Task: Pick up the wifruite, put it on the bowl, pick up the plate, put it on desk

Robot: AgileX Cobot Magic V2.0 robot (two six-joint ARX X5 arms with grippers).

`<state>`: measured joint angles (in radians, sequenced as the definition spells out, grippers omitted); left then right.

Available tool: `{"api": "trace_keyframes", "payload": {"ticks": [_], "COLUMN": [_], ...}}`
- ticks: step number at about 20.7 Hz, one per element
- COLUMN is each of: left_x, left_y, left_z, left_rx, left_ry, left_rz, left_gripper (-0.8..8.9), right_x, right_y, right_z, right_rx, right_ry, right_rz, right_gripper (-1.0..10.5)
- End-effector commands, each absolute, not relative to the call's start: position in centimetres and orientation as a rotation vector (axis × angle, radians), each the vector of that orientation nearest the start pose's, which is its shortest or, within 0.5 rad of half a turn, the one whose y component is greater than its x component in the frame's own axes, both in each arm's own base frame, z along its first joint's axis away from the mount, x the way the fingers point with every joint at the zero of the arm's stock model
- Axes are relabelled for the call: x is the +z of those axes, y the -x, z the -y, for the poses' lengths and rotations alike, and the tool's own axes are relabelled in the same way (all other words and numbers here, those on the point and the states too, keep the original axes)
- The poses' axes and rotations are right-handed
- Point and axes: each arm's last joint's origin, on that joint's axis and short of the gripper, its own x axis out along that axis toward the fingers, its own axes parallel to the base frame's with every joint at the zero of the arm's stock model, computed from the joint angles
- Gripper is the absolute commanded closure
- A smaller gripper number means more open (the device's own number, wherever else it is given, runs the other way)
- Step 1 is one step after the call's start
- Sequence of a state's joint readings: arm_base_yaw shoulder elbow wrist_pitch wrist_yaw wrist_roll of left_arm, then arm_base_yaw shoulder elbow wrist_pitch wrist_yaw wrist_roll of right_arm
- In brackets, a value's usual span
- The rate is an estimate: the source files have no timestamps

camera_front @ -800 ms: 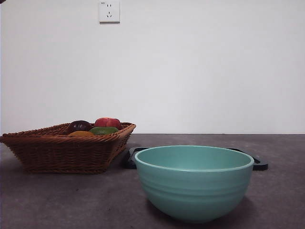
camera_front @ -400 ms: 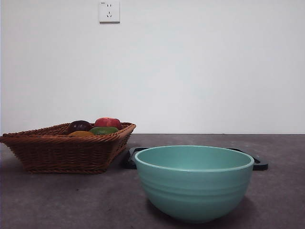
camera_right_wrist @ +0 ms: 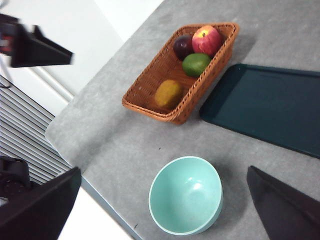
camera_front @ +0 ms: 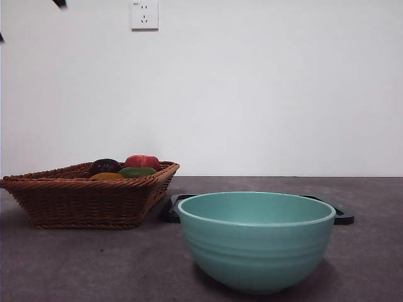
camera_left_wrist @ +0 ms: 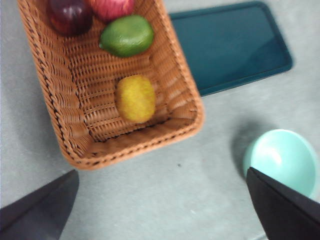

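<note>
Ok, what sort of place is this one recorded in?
Probably an indoor lab or office test bench, not a kitchen: a plain grey desk against a bare white wall with a socket, staged with a wicker basket of fruit, a teal bowl and a dark tray.

My black jaws frame a brown wicker basket (camera_left_wrist: 70, 125), woven in tight ribbed rows. Inside the basket: an orange-brown wifruite (camera_left_wrist: 135, 98), a green fruit (camera_left_wrist: 127, 35) beyond it, a dark purple fruit (camera_left_wrist: 70, 15) and a red fruit (camera_left_wrist: 112, 7) streaked with yellow. Beside the basket, a dark teal tray (camera_left_wrist: 227, 45); the bowl (camera_front: 258, 251) is pale teal-green with faint ridges. The desk (camera_front: 94, 264) is mottled grey.
</note>
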<state>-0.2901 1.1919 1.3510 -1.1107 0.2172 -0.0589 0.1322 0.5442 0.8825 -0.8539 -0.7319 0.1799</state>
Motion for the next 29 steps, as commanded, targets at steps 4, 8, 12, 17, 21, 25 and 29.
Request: {"api": "trace_keyframes", "payload": {"ticks": [4, 8, 12, 17, 21, 25, 29], "left_x": [34.9, 32.7, 30.4, 26.6, 23.6, 22.2, 20.5], "left_y": [-24.6, -27.2, -29.4, -32.0, -33.5, -34.2, -34.8], "left_z": [8.9, 10.3, 11.9, 13.8, 14.9, 15.2, 15.4], "left_rx": [-0.417, -0.402, -0.384, -0.382, -0.344, -0.333, -0.323], "left_ry": [-0.023, -0.053, -0.101, -0.138, -0.184, -0.189, -0.192], "left_rz": [-1.061, -1.082, -1.099, -1.14, -1.172, -1.189, -1.227], "left_gripper": [1.92, 1.92, 1.92, 1.91, 1.91, 1.92, 1.93], "right_x": [34.6, 34.9, 35.1, 35.6, 36.3, 37.3, 38.0], "right_y": [-7.3, -6.7, -6.0, -5.1, -4.4, -3.7, -3.3], "right_z": [-2.9, -2.7, -2.5, -2.4, -2.3, -2.1, -2.1], "right_rx": [0.804, 0.764, 0.725, 0.714, 0.701, 0.707, 0.71], "right_ry": [-0.282, -0.241, -0.204, -0.192, -0.18, -0.162, -0.15], "right_rz": [-0.555, -0.58, -0.615, -0.65, -0.646, -0.624, -0.597], "right_gripper": [3.1, 3.1, 3.1, 3.1, 3.1, 3.1, 3.1]}}
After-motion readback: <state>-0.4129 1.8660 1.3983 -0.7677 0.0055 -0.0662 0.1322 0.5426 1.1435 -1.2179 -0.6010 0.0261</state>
